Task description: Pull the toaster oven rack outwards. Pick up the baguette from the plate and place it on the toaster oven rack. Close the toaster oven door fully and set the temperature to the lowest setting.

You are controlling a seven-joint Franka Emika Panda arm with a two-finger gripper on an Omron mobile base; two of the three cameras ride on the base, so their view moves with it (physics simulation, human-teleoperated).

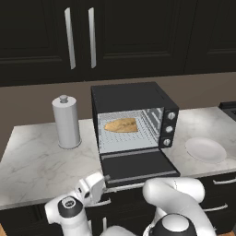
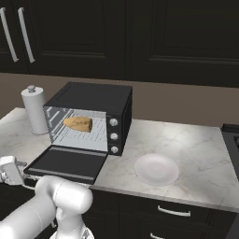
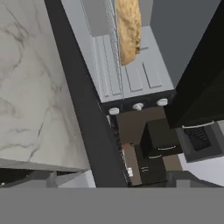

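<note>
The black toaster oven (image 1: 133,99) stands on the marble counter with its door (image 1: 138,165) folded down flat. Inside, the baguette (image 1: 122,125) lies on the silver wire rack (image 1: 126,137). In the rolled hand view the baguette (image 3: 129,30) sits at the top, with the three knobs (image 3: 138,106) below it. The white plate (image 1: 205,150) to the right of the oven is bare. My gripper (image 1: 103,180) hangs low at the door's front left corner, close to the handle bar (image 1: 140,177). Its jaws stand open and hold nothing.
A white cylindrical canister (image 1: 67,122) stands on the counter left of the oven. Dark wall cabinets with silver handles (image 1: 80,37) hang above. Drawer fronts (image 2: 172,212) run below the counter edge. A stove corner (image 1: 229,107) shows at far right.
</note>
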